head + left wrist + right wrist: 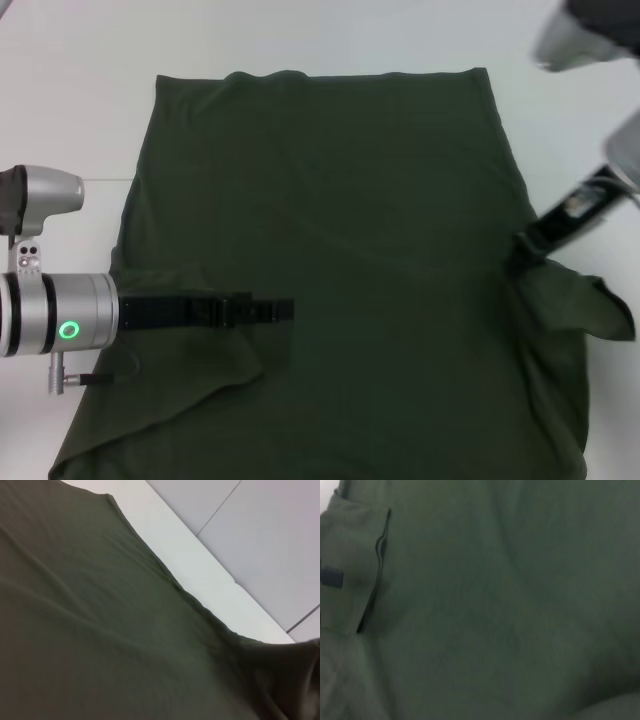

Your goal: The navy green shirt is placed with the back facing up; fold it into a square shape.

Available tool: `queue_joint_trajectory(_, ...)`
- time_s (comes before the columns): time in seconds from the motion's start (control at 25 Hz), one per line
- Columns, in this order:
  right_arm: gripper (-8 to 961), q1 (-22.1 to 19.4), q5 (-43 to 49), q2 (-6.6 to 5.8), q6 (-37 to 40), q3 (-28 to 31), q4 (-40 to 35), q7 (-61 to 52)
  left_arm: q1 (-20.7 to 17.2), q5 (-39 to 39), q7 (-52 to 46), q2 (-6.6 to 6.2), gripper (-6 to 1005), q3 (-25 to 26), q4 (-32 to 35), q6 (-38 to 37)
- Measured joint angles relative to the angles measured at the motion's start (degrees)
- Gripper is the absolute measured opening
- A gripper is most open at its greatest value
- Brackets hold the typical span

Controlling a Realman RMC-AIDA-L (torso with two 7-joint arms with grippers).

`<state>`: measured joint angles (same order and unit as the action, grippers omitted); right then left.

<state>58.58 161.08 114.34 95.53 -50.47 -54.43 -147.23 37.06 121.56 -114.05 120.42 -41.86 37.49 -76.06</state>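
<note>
Shirt: you have the navy green shirt (340,250) spread on the white tabletop (70,90), plain side up, and it covers most of the head view. Take it as your landmark.
Far hem: this edge runs nearly straight across the far side of the shirt, with a few light ripples near one corner.
Left sleeve: it lies turned inward over the body of the shirt, and its folded edge slants toward the near left corner.
Left gripper (280,311): you see it reaching in from the shirt's left side, low over the folded sleeve, with the black tip well inside the shirt's outline. I cannot tell whether the jaws are apart or together — they read as one dark bar from above.
Right sleeve: it sticks out past the shirt's right edge, bunched and partly lifted into a peak.
Right gripper (522,243): it comes down at a slant onto the shirt's right edge, where the sleeve meets the body, and the cloth gathers up to its tip. The jaws look clamped on that fabric.
Left wrist view: the shirt (100,630) fills most of the frame, its edge running across the pale tabletop (200,575), with grey floor tiles beyond.
Right wrist view: nearly all cloth (495,605) — the folded sleeve with its open cuff edge, and a small dark tip over it, show near the left side.
</note>
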Motion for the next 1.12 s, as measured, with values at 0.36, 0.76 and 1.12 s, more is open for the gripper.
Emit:
queue_joint_trajectory(0.36,99,9.52,5.14,4.9,-12.21,-5.6,12.16,-2.89,-0.31,0.0,1.74,0.28,885,-0.06,-0.04,-0.79)
queue_joint_trajectory(0.76,472,2.95,3.63,3.96,-12.59,-5.57,7.31,-5.69,-1.44,-0.01,2.43,0.17,885,0.53,0.12,-1.54)
queue_joint_trajectory(1.12,783,-10.65,2.74,1.42,-7.8,-5.26,-3.63,0.75,-1.39,-0.01,2.66,0.16,884,0.46,0.22,-1.52)
